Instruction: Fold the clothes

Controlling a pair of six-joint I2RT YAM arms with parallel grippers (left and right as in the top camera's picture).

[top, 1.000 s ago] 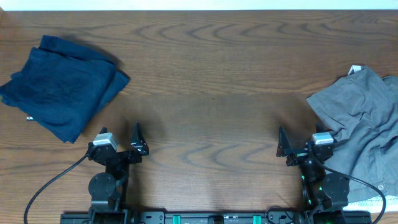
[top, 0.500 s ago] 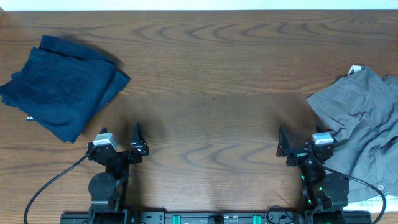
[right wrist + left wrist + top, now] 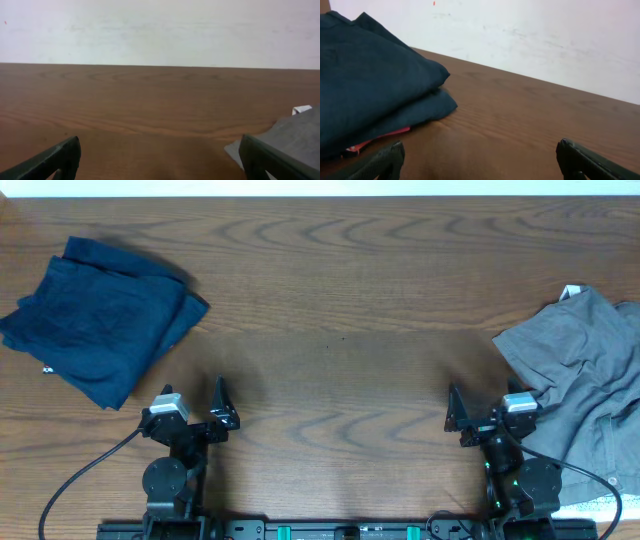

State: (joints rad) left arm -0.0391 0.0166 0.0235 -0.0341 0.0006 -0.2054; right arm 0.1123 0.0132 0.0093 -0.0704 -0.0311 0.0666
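Note:
The grey clothes (image 3: pixel 585 380) lie crumpled at the table's right edge, with a small white label at their far corner. They also show in the right wrist view (image 3: pixel 295 135) at the lower right. My right gripper (image 3: pixel 470 412) is open and empty, just left of the grey clothes; its fingers (image 3: pixel 160 160) straddle bare wood. My left gripper (image 3: pixel 205 408) is open and empty near the front left; its fingers (image 3: pixel 480 162) are over bare wood.
A dark navy folded garment (image 3: pixel 95 315) lies at the far left, also large in the left wrist view (image 3: pixel 365 85). The wooden table (image 3: pixel 340 320) stretches between the two garments. A white wall backs the far edge.

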